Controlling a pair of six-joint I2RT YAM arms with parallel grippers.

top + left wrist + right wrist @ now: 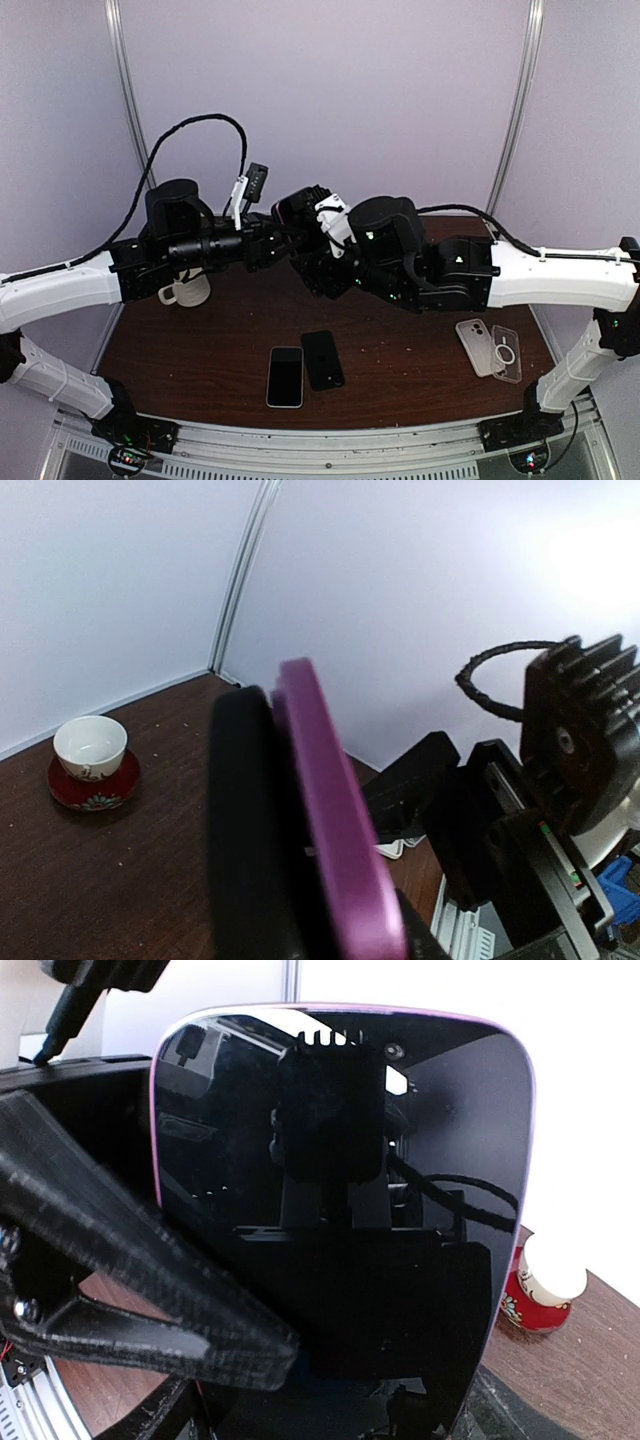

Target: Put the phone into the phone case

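- Purple phone (380, 1210) fills the right wrist view, its black glass facing the lens and mirroring the camera housing. It is up in the air at the middle of the top view, where the two arms meet, above the brown wooden worktop (400, 395).
- Right hand (318, 262) is gripping the purple phone, with one ribbed black finger (150, 1300) of the left hand crossing the lower left of its frame against the glass (the right hand's own fingers show at the bottom edge, on either side of the phone).
- Left hand (278, 246) sees the phone edge-on in its own view, as a purple band rising through the centre. A dark finger (240, 840) lies flat against the phone's left face. The opposite finger does not show, so I cannot tell whether this hand is clamped or only touching.
- Clear phone case (507, 354) lies flat at the right of the worktop, just beside a pale flat piece (474, 346) on its left (case or phone, I cannot tell).
- At the lower centre of the top view, a white-edged phone (285, 377) and a black phone (322, 359) lie side by side, screens dark.
- White cup (90, 747) stands upright on a red saucer (95, 788) at the left of the left wrist view.
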